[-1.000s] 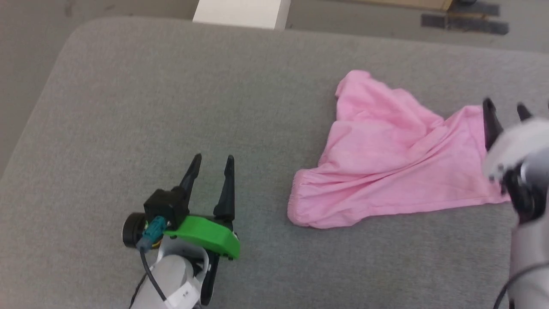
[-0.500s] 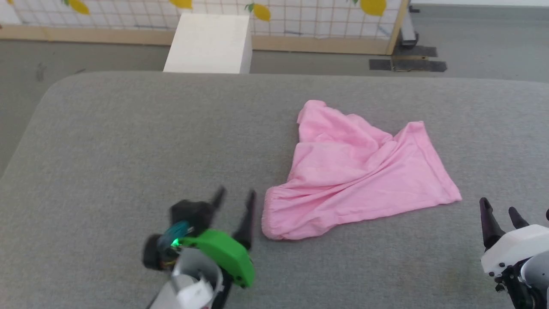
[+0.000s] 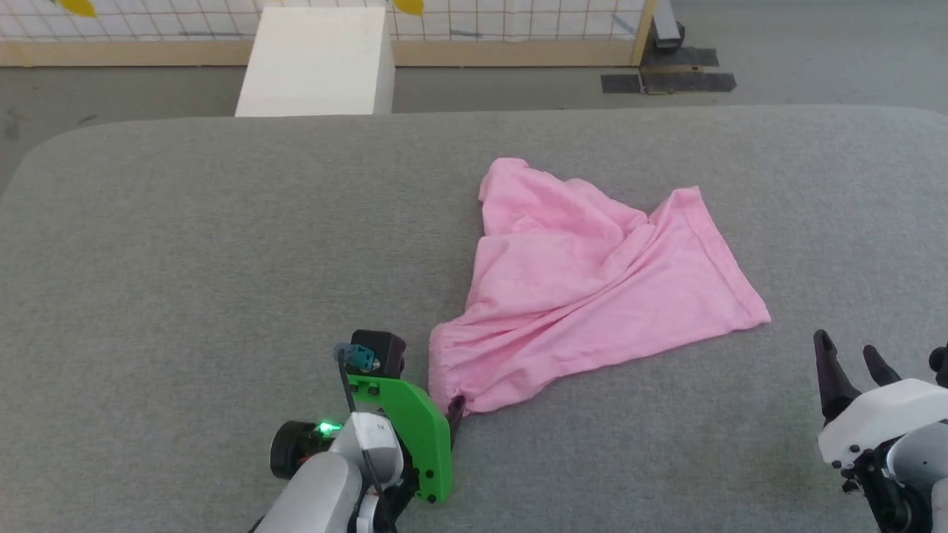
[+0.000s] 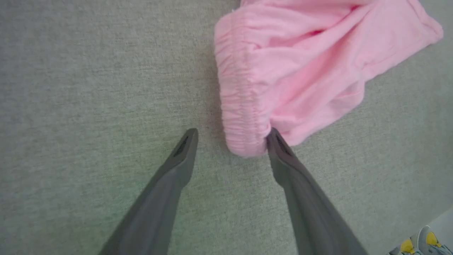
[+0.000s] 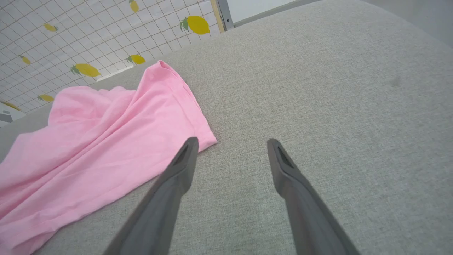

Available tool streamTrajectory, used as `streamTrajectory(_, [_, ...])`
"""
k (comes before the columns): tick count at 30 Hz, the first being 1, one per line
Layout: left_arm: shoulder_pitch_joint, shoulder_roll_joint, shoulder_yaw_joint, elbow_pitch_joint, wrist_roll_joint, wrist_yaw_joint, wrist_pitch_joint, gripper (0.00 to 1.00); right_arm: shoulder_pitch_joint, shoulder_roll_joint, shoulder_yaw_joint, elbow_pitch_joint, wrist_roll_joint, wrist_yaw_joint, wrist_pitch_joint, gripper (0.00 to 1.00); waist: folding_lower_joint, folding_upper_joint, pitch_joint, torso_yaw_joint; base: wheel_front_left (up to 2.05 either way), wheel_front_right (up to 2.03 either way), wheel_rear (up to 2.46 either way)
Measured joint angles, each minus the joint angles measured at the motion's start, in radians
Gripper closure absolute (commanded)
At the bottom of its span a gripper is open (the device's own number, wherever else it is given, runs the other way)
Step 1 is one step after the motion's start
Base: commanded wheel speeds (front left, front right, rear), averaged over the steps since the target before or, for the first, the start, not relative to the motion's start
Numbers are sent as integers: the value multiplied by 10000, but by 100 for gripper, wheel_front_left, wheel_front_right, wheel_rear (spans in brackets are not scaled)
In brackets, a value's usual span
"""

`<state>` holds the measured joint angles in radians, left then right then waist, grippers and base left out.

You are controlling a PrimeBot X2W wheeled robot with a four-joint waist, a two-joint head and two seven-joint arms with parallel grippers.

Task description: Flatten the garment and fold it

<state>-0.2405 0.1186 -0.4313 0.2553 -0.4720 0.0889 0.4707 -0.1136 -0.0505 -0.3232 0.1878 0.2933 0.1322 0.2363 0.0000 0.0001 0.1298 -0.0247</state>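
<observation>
Because the light pink thin fabric garment (image 3: 585, 289) looks soft and very light, I think it will drape and slide when you pull it, not keep any shape, and one layer may come up without the other. It lies crumpled on the wide grey upholstered surface (image 3: 222, 259), right of the middle, with folds running across it. The gathered elastic waistband (image 4: 240, 106) is at its near left end; this thicker edge is, in my opinion, the best place to take hold. The left gripper (image 4: 231, 132) has its jaws spread around the waistband's near corner, one finger touching it, nothing pinched yet. The right gripper (image 3: 846, 346) is also spread and empty, near the hemmed corner (image 3: 755, 318) at the right, a good second hold for stretching it flat. No tag, brand or writing can be read on the cloth
</observation>
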Motion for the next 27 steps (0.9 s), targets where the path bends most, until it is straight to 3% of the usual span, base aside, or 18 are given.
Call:
streamTrajectory(1, [-38, -23, -6, 111, -50, -27, 46, 24, -16, -2, -17, 10, 0, 0, -12, 0, 0, 0, 47, -37, 0, 0, 0])
streamTrajectory(2, [-66, -67, 2, 188, -123, -77, 38, 100, -38, -4, -36, 19, -2, 0, -52, 0, 0, 0, 96, -64, 0, 0, 0])
streamTrajectory(10, [-57, -192, 77, -46, -428, -186, -376, 100, -260, -12, 96, -19, -477, -2, 50, 0, 0, 0, 276, -57, 0, 0, 0])
streamTrajectory(15, [128, -109, 176, -991, -426, -138, -667, 100, -1374, -27, 767, 234, -1590, 0, 1659, 0, 0, 0, 440, 41, 0, 0, 0])
streamTrajectory(19, [322, -77, 100, -1597, -424, -40, -644, 100, -2320, -290, 688, 1028, -2408, 0, 3152, 0, 0, 0, 653, 203, 0, 0, 0])
streamTrajectory(27, [363, -86, -61, -1960, -477, -40, -537, 100, -3205, -704, 899, 2357, -3166, 0, 4174, 0, 0, 0, 1127, 570, 0, 0, 0])
